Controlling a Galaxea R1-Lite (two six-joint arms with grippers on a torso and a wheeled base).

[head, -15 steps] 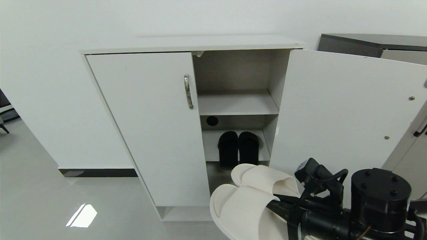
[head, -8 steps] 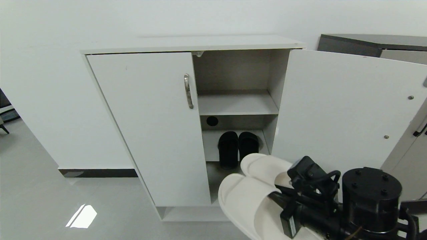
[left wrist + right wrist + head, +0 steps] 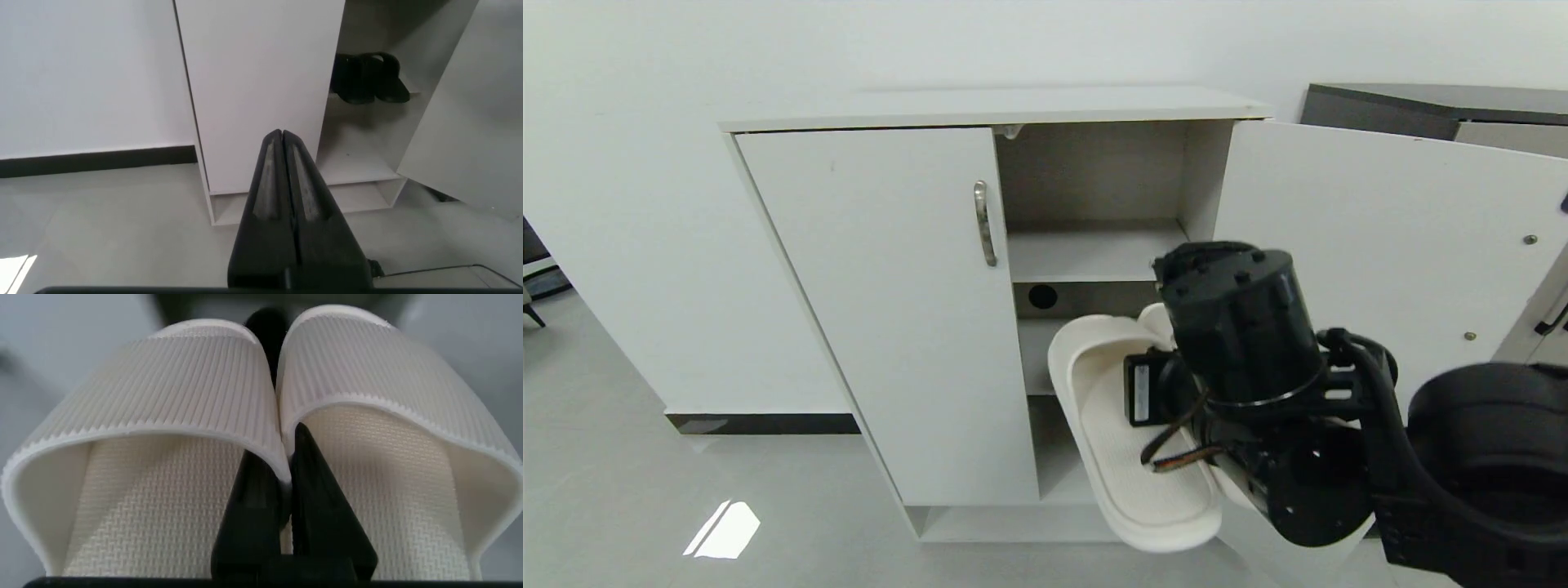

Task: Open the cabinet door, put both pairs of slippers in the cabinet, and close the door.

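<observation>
The white cabinet (image 3: 890, 310) stands with its right door (image 3: 1380, 261) swung open and its left door shut. A pair of black slippers (image 3: 369, 77) lies on the lower shelf. My right gripper (image 3: 278, 469) is shut on the inner edges of a pair of white slippers (image 3: 188, 449), held side by side. In the head view the white slippers (image 3: 1111, 425) hang tilted in front of the open compartment, partly hidden by my right arm. My left gripper (image 3: 283, 147) is shut with nothing in it, held well back from the cabinet.
The upper shelf (image 3: 1094, 253) is bare. A grey cabinet (image 3: 1437, 110) stands behind the open door on the right. Glossy grey floor (image 3: 686, 506) lies to the left.
My right arm has risen and swung toward the cabinet opening, carrying the white slippers up and tipping them, so they now cover the black pair in the head view.
</observation>
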